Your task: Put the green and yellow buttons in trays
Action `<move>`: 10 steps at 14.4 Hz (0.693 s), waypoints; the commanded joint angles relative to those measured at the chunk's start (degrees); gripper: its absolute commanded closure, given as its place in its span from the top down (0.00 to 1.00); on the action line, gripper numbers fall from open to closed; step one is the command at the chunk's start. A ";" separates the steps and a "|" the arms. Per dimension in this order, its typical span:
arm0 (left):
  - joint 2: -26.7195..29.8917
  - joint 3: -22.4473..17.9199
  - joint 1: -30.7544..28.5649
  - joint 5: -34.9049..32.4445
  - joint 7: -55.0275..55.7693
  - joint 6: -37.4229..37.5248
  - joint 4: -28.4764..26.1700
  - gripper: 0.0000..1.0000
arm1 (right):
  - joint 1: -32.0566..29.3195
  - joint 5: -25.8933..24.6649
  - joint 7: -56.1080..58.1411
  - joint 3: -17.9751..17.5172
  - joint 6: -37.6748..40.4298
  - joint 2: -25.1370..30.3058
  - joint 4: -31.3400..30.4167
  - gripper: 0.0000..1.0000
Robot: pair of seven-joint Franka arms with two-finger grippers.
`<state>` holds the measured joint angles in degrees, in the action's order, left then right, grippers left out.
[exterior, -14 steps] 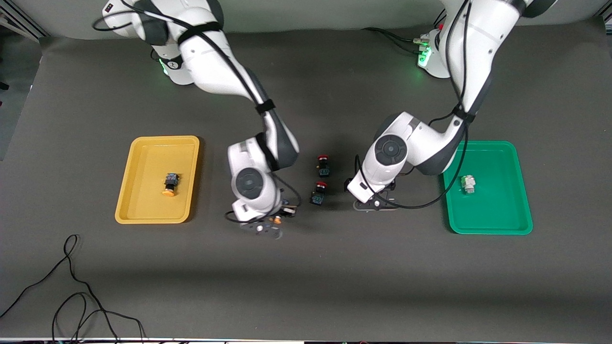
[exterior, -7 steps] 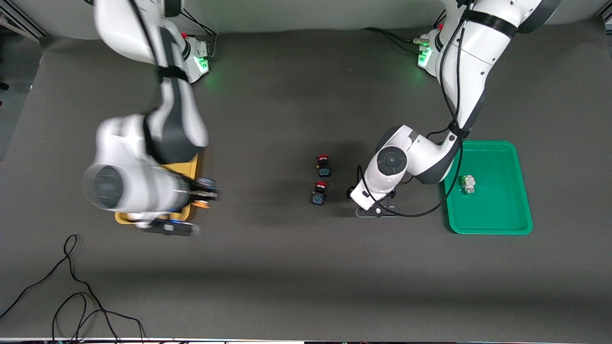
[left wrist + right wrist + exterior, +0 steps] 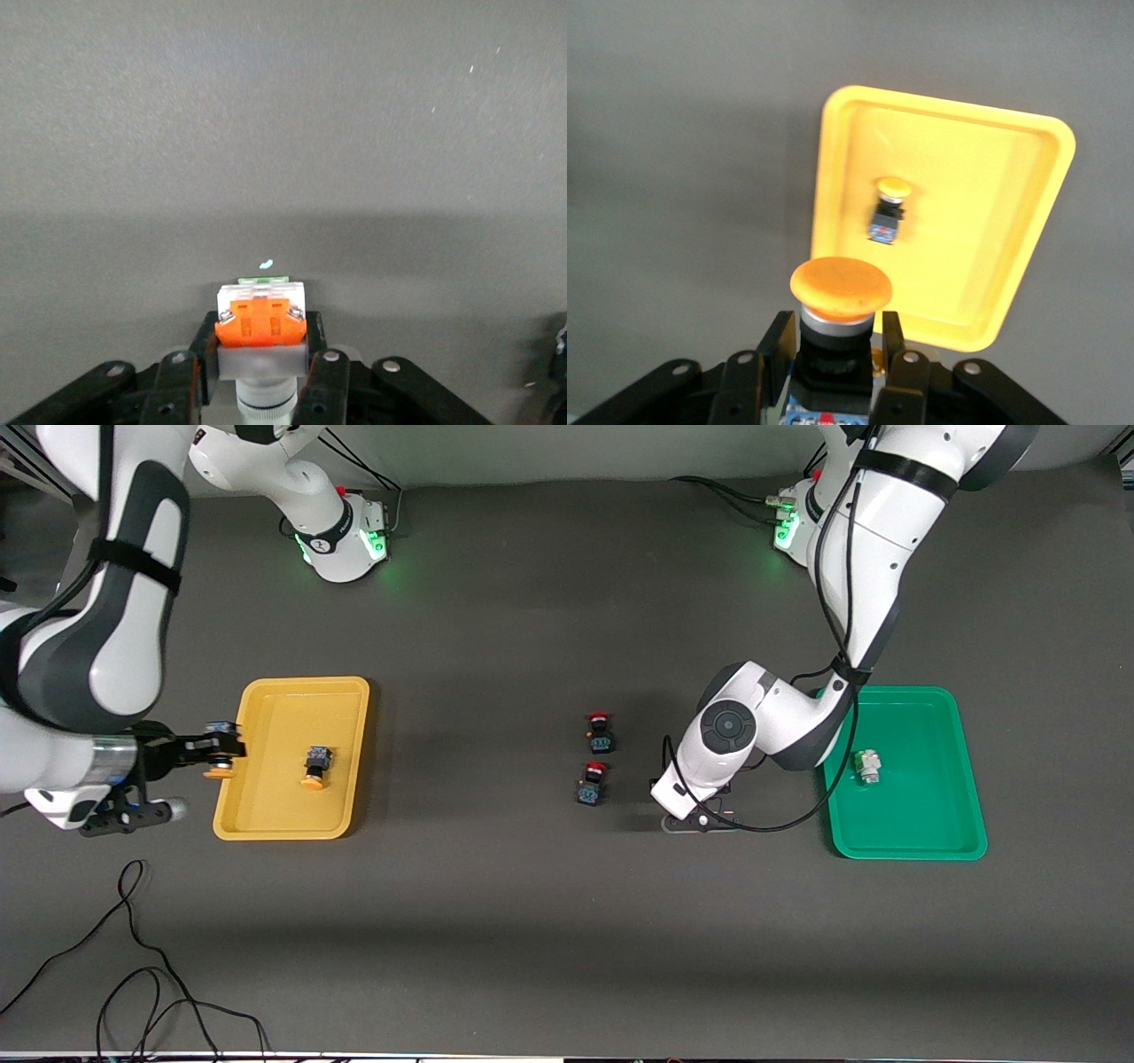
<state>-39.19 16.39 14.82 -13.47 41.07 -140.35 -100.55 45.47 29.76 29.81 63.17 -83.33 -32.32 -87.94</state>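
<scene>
I have the right gripper up at the edge of the yellow tray, at the side toward the right arm's end of the table, its fingers clenched on a black-bodied button with an orange-yellow cap. A matching yellow-capped button already lies inside that tray, near its middle. From the right wrist view the tray sits ahead of the held cap, so I judge this half of the job to be at the carry-over step — next I must bring the gripper in over bare tray floor, clear of the button lying there, lower it, and let go.

The left gripper is down at the table between the two red-capped switches and the green tray. In the left wrist view its fingers are closed around a white-and-silver button with an orange face — the button appears to rest on the table, not yet lifted. So this arm is at the grasp step. One white-bodied button already lies in the green tray. The next move here, as I judge it, is a straight lift and then a short carry over the green tray's rim, with care not to nudge the red-capped pair, which should stay on the table.
</scene>
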 commanded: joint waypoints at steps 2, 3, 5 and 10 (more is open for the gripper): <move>3.93 0.04 0.47 1.68 3.58 10.13 4.82 0.17 | 2.16 -0.58 10.50 1.00 -16.63 0.95 -16.24 0.00; 5.60 0.13 0.47 3.43 3.15 15.14 6.75 0.16 | 2.16 0.20 13.31 0.65 -23.39 0.95 -20.82 0.00; 9.46 -0.04 0.03 7.30 1.92 22.45 8.26 0.15 | 2.08 4.23 16.93 -0.84 -31.86 -0.19 -26.03 0.00; 21.14 -0.13 -11.36 12.33 -12.21 33.03 1.44 0.11 | 1.81 9.07 17.21 -7.69 -46.10 -2.30 -33.16 0.00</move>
<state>-24.26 16.17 9.29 -3.34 35.31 -108.50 -92.38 46.13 35.35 45.56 57.26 -123.87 -34.02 -118.23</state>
